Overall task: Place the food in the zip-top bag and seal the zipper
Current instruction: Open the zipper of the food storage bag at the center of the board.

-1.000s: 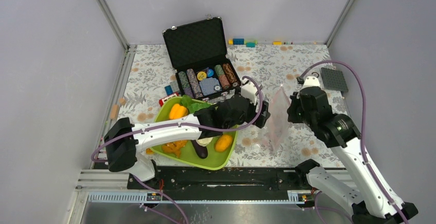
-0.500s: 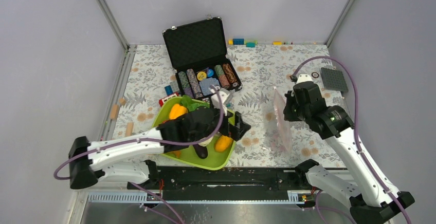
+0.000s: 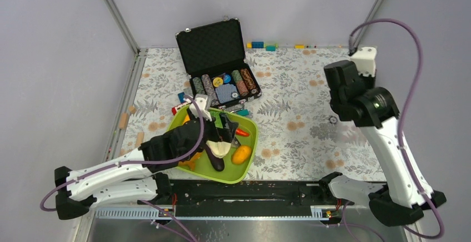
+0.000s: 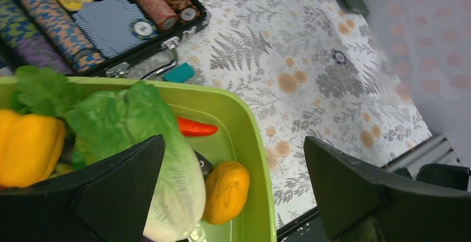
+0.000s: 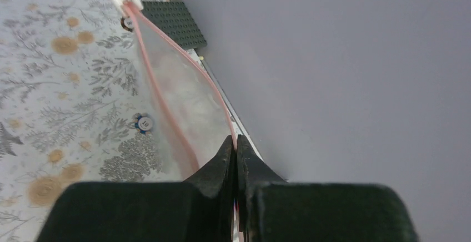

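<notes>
While right gripper [image 5: 237, 147] pinches zip-top bag [image 5: 178, 97] mouth edge | left gripper [image 4: 233, 142] gapes over tray [image 4: 265, 197] rim

Zip-top bag [image 5: 183, 100]: clear, held up off the table, one mouth corner clamped in the right gripper [image 5: 237, 145]. The pinkish zipper [image 5: 158, 95] strips are parted, so the mouth is unsealed. Food sits in the lime tray [image 4: 244, 125]: yellow pepper [image 4: 28, 150], lettuce [image 4: 139, 125], red chili pepper, orange fruit [image 4: 225, 191], eggplant [image 3: 216, 163].
</notes>
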Tool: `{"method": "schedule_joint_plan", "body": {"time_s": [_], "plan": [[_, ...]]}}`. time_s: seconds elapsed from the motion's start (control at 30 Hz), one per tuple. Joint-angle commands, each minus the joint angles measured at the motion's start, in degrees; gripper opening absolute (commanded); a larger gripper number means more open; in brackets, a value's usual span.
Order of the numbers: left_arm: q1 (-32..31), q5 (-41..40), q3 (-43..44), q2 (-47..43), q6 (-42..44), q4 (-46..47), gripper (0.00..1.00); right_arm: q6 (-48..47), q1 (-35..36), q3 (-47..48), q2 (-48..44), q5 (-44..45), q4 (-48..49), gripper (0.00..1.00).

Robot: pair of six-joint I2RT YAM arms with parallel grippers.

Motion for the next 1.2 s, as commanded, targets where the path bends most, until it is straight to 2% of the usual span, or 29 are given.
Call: {"method": "schedule_joint_plan", "body": {"time_s": [0.0, 0.1, 0.23, 0.33, 0.5, 0.63, 0.77, 0.87, 1.03, 1.17], "plan": [[1.09, -5.49, -2.45, -3.50, -4.01, -1.89, 0.99, -1.90, 1.22, -1.58, 6.99, 0.57, 0.62, 0.00], [1.37, -4.32, -4.16, -4.74, -6.42, -2.09, 0.99, -0.05, 4.11, -7.24, 9.80, -15.29, 5.85, 0.00], [1.42, -1.56, -5.08, -4.88, -8.50, -2.36, 0.99, 5.97, 6.02, -18.14, 9.84, -42.70, 19.10, 0.00], [1.41, 0.90, -5.34, -3.09, -9.41, -0.23, 0.99, 9.49, 6.53, -23.64, 9.25, -53.89, 26.36, 0.00], [1.42, 8.05, -2.74, 5.48, -9.27, 7.87, 0.99, 10.76, 6.63, -25.29, 5.83, -54.44, 26.56, 0.00], [1.41, 13.52, 3.76, 16.19, -9.61, 11.70, 0.99, 11.51, 6.68, -26.67, 3.68, -55.87, 25.54, 0.00], [1.42, 15.04, 10.46, 24.67, -10.10, 12.73, 0.99, 11.64, 6.68, -28.32, 2.03, -56.11, 25.77, 0.00], [1.42, 15.75, 13.75, 27.91, -10.96, 13.33, 0.99, 11.62, 6.75, -29.21, 1.08, -55.65, 25.73, 0.00], [1.51, 18.92, 13.66, 30.47, -13.39, 18.95, 0.99, 12.29, 6.93, -30.23, 0.58, -55.49, 26.01, 0.00], [1.59, 21.05, 15.03, 33.32, -14.30, 19.88, 0.99, 12.89, 7.05, -30.37, 0.21, -55.43, 26.53, 0.00]]}}
